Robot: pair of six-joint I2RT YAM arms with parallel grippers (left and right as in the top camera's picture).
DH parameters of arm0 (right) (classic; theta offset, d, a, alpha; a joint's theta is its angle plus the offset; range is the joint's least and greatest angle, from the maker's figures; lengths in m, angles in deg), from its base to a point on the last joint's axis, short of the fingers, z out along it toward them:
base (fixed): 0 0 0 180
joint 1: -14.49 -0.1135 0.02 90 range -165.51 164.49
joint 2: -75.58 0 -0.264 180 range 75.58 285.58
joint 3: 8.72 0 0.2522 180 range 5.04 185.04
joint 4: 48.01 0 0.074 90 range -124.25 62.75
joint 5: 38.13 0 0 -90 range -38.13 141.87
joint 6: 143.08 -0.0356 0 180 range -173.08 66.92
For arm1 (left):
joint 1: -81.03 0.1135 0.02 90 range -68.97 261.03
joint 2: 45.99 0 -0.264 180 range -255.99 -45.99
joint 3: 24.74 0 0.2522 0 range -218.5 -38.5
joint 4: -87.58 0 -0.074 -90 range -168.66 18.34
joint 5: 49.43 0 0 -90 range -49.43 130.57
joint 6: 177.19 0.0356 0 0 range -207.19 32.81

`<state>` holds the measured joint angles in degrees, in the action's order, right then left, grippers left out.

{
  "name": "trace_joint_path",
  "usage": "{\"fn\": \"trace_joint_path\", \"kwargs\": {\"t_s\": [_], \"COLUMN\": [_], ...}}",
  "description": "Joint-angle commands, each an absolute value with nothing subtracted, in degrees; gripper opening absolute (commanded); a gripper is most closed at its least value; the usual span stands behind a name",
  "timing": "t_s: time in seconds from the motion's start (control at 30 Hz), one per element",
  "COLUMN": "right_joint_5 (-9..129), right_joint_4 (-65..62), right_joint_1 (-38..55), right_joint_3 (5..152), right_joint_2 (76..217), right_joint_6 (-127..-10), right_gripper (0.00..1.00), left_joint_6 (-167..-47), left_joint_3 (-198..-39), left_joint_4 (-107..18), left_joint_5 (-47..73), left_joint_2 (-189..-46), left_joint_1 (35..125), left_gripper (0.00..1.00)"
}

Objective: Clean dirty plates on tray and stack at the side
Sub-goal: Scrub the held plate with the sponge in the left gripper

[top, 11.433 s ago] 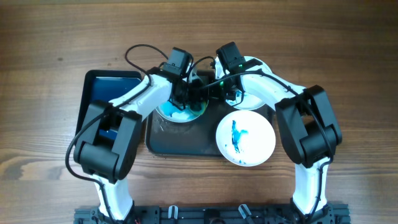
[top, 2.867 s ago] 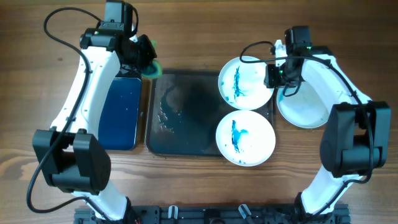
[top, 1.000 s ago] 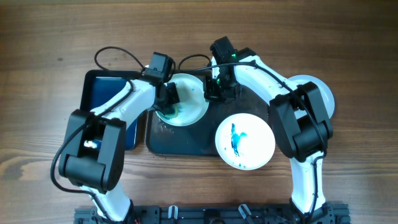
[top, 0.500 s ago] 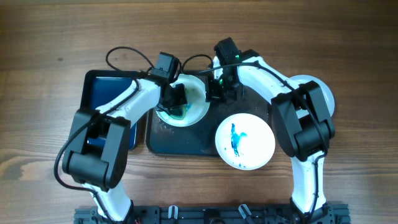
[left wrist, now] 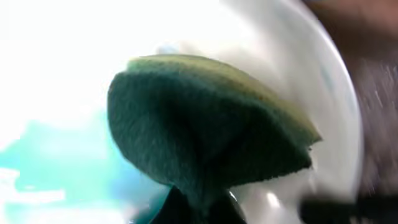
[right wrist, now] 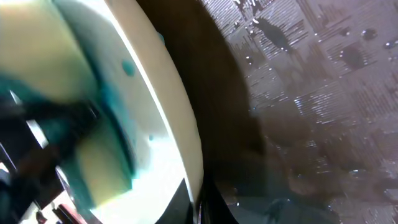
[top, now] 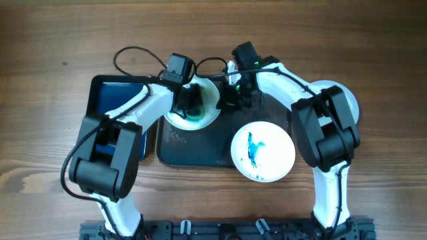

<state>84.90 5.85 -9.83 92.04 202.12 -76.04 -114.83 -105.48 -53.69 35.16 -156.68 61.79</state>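
A white plate (top: 207, 115) with blue-green smears sits at the back left of the dark grey tray (top: 200, 148). My left gripper (top: 189, 104) is shut on a green sponge (left wrist: 205, 124) pressed onto this plate (left wrist: 311, 81). My right gripper (top: 230, 99) is shut on the plate's right rim (right wrist: 171, 118), fingers either side of the edge, above the wet tray (right wrist: 311, 93). A second plate (top: 263, 150) with a blue streak lies at the tray's front right. A third, plain white plate (top: 341, 100) lies on the table to the right, partly behind my right arm.
A smaller dark blue tray (top: 115, 100) lies left of the grey tray, under my left arm. The wooden table (top: 53, 53) surrounds both trays. Water drops cover the grey tray's floor.
My left gripper has moved the sponge rightward across the plate over the last second. The right gripper keeps its hold on the rim. Earlier, one wiped plate was put down at the right.
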Motion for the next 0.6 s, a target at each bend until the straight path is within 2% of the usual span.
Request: {"fn": "trace_joint_path", "kwargs": {"t_s": [0.0,0.07,0.1,0.2,0.23,0.3,0.37,0.47,0.57], "right_joint_5": [88.79,88.82,88.82,88.84,88.84,89.1,89.01,88.64,88.64], "right_joint_4": [7.18,7.2,7.27,7.31,7.22,7.07,7.36,7.51,7.33], "right_joint_1": [-11.38,-11.38,-11.38,-11.38,-11.38,-11.43,-11.43,-11.43,-11.43], "right_joint_3": [90.58,90.58,90.58,90.58,90.58,90.58,90.58,90.58,90.58], "right_joint_2": [204.09,204.09,204.09,204.09,204.09,204.09,204.09,204.09,204.09], "right_joint_6": [-74.21,-74.14,-74.14,-74.1,-74.16,-74.21,-73.9,-73.62,-73.66], "right_gripper": [0.04,0.04,0.04,0.04,0.04,0.04,0.04,0.04,0.04], "left_joint_6": [-120.7,-120.68,-120.29,-102.15,-97.36,-96.62,-100.75,-103.09,-108.18], "left_joint_3": [-105.5,-105.46,-105.46,-105.46,-105.48,-105.48,-105.48,-105.46,-103.8], "left_joint_4": [-53.65,-51.2,-48.49,-44.66,-46.63,-54.56,-61.47,-59.26,-56.82], "left_joint_5": [52.91,49.59,44.19,21.52,17.72,20.5,30.75,39.38,42.22], "left_joint_2": [-159.04,-159.04,-159.04,-159.04,-159.04,-159.04,-159.04,-159.26,-160.37], "left_joint_1": [64.15,63.47,62.9,61.37,60.74,60.35,60.37,60.37,61.07], "left_gripper": [0.04,0.04,0.04,0.04,0.04,0.04,0.04,0.04,0.04]}}
